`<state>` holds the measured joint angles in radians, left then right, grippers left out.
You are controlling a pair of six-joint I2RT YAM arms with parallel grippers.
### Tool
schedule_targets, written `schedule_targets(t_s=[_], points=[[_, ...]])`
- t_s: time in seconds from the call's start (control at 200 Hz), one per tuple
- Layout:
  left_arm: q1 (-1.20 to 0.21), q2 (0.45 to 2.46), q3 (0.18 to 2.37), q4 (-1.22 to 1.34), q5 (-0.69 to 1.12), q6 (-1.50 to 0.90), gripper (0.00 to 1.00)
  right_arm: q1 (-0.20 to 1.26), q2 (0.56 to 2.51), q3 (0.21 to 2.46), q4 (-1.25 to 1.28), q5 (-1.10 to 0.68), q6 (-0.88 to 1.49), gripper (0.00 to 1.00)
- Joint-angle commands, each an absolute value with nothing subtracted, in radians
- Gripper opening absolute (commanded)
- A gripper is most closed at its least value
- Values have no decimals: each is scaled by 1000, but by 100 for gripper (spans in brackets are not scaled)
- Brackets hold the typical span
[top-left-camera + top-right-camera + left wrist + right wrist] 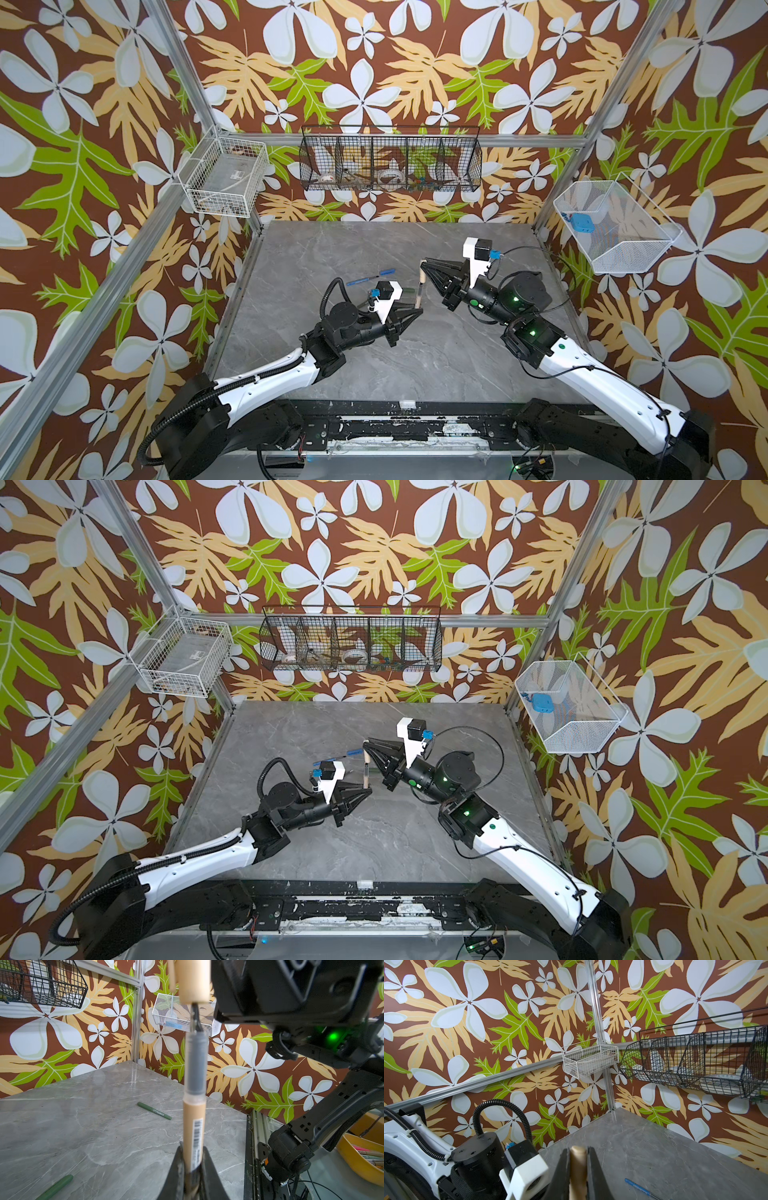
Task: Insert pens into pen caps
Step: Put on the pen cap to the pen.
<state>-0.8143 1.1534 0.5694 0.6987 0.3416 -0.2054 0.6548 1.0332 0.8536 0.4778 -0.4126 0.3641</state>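
Note:
My left gripper [417, 308] is shut on the tan pen [420, 293], which stands up from its jaws in the left wrist view [193, 1126]. The pen's dark tip [195, 1016] sits at the mouth of the tan pen cap [193, 980]. That cap [578, 1162] is pinched in my right gripper [424, 262], which is shut on it just above the pen. Both top views show pen and cap in one line [366, 766]. A blue pen [362, 281] and a blue cap [390, 272] lie on the table behind the left wrist. A dark green pen [154, 1111] lies farther off.
A second green piece [55, 1187] lies near the left gripper, cut by the frame edge. On the walls hang a white wire basket [224, 174], a black wire basket [390, 162] and a white mesh basket [615, 226]. A yellow tray [353, 1159] of pens sits beyond the table.

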Motion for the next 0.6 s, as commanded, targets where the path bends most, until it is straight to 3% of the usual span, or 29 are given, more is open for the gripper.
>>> schedule_targets(t_s=[0.0, 0.596], points=[[-815, 1146, 574, 734, 351, -205, 0, 655, 1032, 844, 508, -403, 376, 12], [-815, 1141, 609, 746, 360, -214, 0, 668, 999, 785, 506, -350, 355, 12]])
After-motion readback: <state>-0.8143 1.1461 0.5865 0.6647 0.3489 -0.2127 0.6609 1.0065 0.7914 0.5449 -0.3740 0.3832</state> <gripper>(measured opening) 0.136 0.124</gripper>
